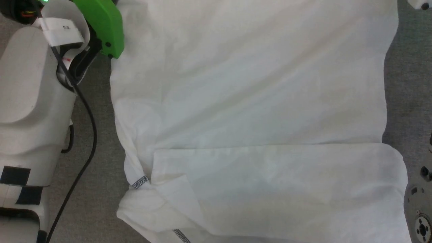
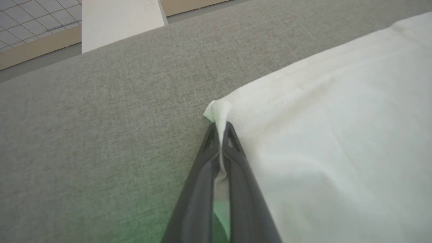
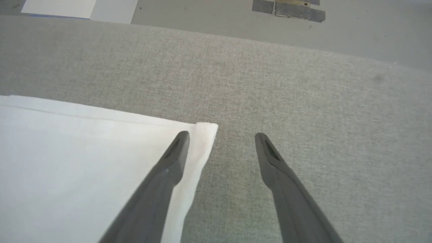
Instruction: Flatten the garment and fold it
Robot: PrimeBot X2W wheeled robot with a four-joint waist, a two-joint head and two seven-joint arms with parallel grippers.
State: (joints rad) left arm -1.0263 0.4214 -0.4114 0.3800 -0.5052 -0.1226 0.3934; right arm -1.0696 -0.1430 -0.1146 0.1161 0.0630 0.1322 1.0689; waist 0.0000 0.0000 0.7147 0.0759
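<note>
The white shirt [image 1: 249, 101] lay spread on the grey table [image 3: 303, 84], a fold lying across its near part. Farther out, the left forearm [image 1: 30, 94] reached along its left edge, the left claw [image 2: 221, 130] pinched shut on 1 corner. The right claw [image 3: 221, 136] gaped, empty, 1 finger [image 3: 175, 152] over another corner; it should grip there first, then both pull evenly.

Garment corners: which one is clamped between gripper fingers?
The garment corner at the left gripper, pinched shut; the right gripper stands open, straddling the other corner.
</note>
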